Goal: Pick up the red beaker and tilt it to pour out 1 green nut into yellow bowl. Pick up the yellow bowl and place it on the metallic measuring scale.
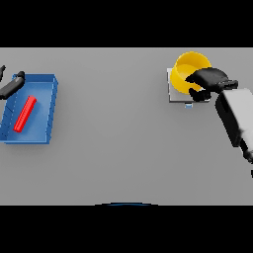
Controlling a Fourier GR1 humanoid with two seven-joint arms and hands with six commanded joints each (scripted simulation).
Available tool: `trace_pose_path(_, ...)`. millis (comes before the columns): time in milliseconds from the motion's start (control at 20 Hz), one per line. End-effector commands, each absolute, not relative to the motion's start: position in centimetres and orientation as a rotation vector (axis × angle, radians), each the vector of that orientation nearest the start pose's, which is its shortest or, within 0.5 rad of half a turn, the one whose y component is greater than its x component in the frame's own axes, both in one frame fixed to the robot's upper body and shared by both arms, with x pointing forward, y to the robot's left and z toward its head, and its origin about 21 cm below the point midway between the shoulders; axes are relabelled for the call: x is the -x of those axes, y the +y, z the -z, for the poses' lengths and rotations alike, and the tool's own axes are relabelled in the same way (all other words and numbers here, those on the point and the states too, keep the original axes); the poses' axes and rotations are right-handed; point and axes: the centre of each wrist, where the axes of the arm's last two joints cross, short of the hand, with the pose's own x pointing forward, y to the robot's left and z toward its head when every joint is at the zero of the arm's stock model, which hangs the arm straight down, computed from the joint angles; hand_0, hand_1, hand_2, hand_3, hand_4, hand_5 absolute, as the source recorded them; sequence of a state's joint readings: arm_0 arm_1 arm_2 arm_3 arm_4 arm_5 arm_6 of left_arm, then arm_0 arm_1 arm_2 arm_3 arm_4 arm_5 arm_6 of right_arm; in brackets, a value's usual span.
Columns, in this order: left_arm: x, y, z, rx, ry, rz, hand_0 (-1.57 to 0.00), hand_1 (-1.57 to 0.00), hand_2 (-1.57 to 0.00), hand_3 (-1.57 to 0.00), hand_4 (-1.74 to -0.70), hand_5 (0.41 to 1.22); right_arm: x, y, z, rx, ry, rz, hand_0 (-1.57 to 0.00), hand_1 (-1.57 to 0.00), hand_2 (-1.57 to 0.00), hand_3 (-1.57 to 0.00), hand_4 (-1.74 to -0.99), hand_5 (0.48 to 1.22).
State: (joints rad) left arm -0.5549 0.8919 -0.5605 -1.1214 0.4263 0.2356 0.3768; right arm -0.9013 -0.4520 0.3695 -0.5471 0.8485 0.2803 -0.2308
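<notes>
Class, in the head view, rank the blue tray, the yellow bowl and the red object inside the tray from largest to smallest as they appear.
1. Blue tray, clearly the largest.
2. Yellow bowl, partly covered by the right hand, which grips its rim.
3. Red object, a thin bar, smallest in area.

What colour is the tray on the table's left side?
Blue. The tray shows in the head view, with a red object lying inside it.
</notes>
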Motion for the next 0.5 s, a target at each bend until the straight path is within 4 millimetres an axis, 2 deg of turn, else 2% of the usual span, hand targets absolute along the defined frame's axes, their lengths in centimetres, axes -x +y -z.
trace_pose_path(0, -34.88, 35.00, -9.99, -0.581, -1.090, 0.399, 0.00, 0.00, 0.00, 0.00, -0.73, 0.712, -43.70, -27.30, -7.48, 0.655, -1.050, -1.631, -0.29, -0.48, -0.60, -0.57, -1.517, 0.902)
trace_pose_path(150, -35.14, 35.13, -10.86, -0.594, -1.091, 0.396, 0.00, 0.00, 0.00, 0.00, -0.72, 0.703, -43.61, -27.13, -7.28, 0.645, -1.059, -1.670, -0.15, -0.24, -0.37, -0.45, -1.469, 0.842)
trace_pose_path(200, -35.22, 34.95, -10.42, -0.589, -1.084, 0.401, 0.00, 0.00, 0.00, 0.00, -0.72, 0.700, -43.61, -27.17, -7.38, 0.648, -1.051, -1.666, -0.12, -0.19, -0.31, -0.41, -1.456, 0.827)
trace_pose_path(450, -34.69, 35.28, -10.27, -0.598, -1.095, 0.398, 0.00, 0.00, 0.00, 0.00, -0.72, 0.693, -43.49, -27.42, -7.22, 0.638, -1.001, -1.647, -0.04, -0.06, -0.10, -0.27, -1.410, 0.759)
